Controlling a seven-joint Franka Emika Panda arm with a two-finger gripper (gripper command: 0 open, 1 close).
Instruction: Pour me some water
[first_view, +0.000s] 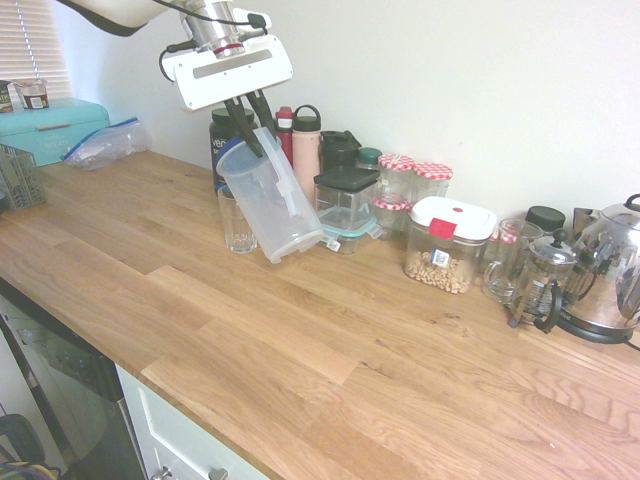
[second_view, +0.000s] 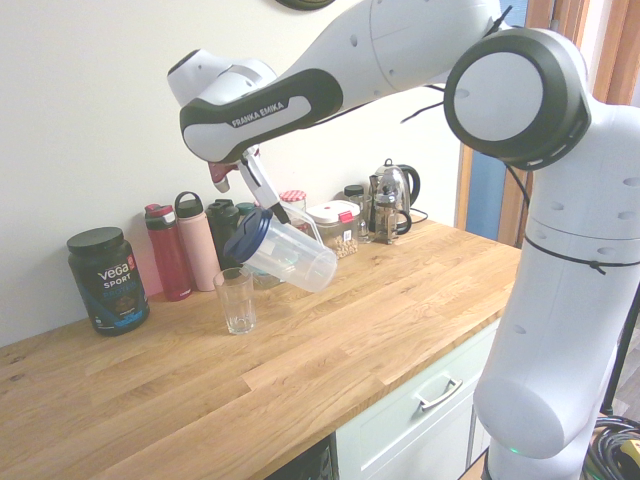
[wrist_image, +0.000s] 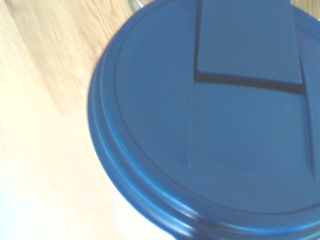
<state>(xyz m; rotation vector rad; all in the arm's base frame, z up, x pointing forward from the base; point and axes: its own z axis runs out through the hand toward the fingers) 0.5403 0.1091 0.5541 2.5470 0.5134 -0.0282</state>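
A clear plastic pitcher (first_view: 272, 195) with a dark blue lid (second_view: 246, 235) hangs tilted in the air, its lid end leaning over a clear drinking glass (first_view: 237, 222) that stands on the wooden counter. My gripper (first_view: 250, 118) is shut on the pitcher's handle from above. From the other side the pitcher (second_view: 290, 258) slopes down away from the glass (second_view: 235, 299), with the gripper (second_view: 258, 190) over it. The blue lid (wrist_image: 215, 125) fills the wrist view. I cannot see any water in the pitcher or in the glass.
Against the wall stand a black protein tub (second_view: 108, 279), red (second_view: 167, 252) and pink (second_view: 198, 241) bottles, a clear lidded box (first_view: 346, 199), jars, a nut container (first_view: 447, 243), a French press (first_view: 540, 282) and a kettle (first_view: 610, 270). A teal bread box (first_view: 50, 128) sits far left.
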